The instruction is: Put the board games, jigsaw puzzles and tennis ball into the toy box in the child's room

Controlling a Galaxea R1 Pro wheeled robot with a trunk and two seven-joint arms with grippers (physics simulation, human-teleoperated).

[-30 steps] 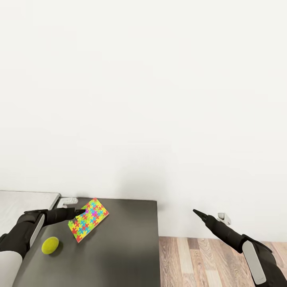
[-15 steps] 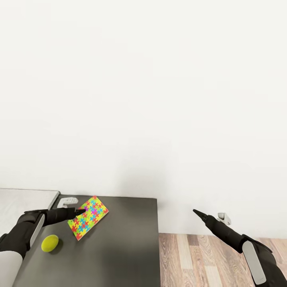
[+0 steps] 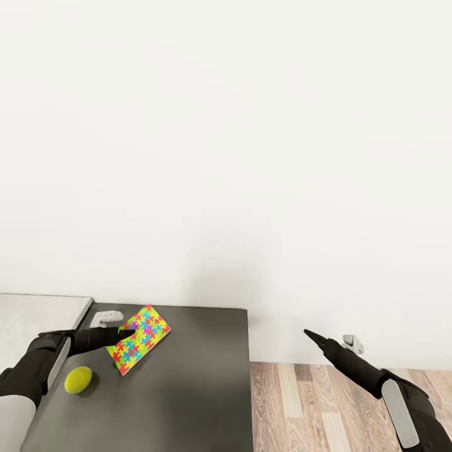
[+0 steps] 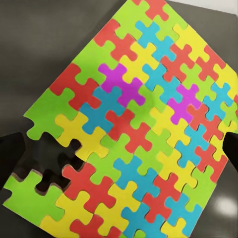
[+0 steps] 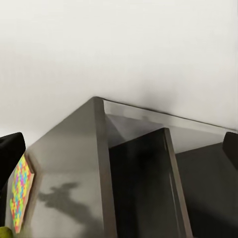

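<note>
1. Left tool (image 3: 125,333) reaches forward low over the dark grey counter (image 3: 188,389); its tip sits at the near-left edge of the jigsaw puzzle (image 3: 139,339).
2. Left wrist view: the jigsaw puzzle (image 4: 134,134) lies flat on the dark surface directly ahead of the tool, with a dark fingertip (image 4: 12,151) at each side of the frame, spread wide and clear of the sheet. Tool released, holding nothing. One piece-shaped gap shows in the sheet near one fingertip.
3. Tennis ball (image 3: 78,379) rests on the counter behind and to the left of the left tool tip, beside the forearm, apart from the puzzle.
4. Right tool (image 3: 309,334) hangs in the air off the counter's right end, above wood floor (image 3: 326,408), pointing forward and left. Nothing between its fingers; whether parted or closed, cannot tell.
5. Right wrist view: counter end (image 5: 64,163) ahead of the tool, puzzle edge (image 5: 20,198) far along it.
6. Pale grey counter section (image 3: 37,314) lies left of the left arm.
</note>
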